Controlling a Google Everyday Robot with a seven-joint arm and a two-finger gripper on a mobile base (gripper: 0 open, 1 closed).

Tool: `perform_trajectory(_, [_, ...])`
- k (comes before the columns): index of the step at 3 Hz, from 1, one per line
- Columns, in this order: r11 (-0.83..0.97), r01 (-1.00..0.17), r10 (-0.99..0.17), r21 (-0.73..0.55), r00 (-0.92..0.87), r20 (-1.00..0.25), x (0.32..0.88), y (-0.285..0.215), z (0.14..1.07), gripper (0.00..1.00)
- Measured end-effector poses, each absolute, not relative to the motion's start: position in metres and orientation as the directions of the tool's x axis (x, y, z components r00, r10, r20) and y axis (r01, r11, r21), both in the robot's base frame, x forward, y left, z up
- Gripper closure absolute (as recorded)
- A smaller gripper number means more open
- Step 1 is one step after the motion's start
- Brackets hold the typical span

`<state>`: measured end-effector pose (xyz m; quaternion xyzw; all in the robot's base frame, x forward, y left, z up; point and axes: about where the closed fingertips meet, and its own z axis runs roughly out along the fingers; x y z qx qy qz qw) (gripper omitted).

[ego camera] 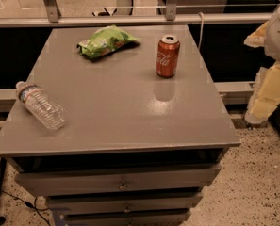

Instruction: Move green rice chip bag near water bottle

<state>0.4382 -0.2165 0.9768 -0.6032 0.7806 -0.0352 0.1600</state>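
The green rice chip bag (106, 41) lies crinkled at the back of the grey table top (130, 107), left of centre. The water bottle (39, 105) lies on its side at the table's front left edge, cap pointing to the back left. My arm and gripper (270, 86) show as white and pale-yellow parts at the right edge of the view, beyond the table's right side and far from both the bag and the bottle. It holds nothing that I can see.
A red soda can (168, 55) stands upright at the back right of the table. The table is a cabinet with drawers (120, 185) below. A rail and glass wall (130, 18) run behind it. Speckled floor lies to the right.
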Motion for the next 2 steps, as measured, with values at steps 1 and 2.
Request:
perform_trajectory(1, [0.270, -0.930, -0.953, -0.248, -0.221, -0.208, 0.438, -0.216, 0.977, 0.00])
perform_trajectory(2, [0.245, -0.924, -0.951, -0.295, -0.171, -0.256, 0.464, -0.203, 0.984, 0.00])
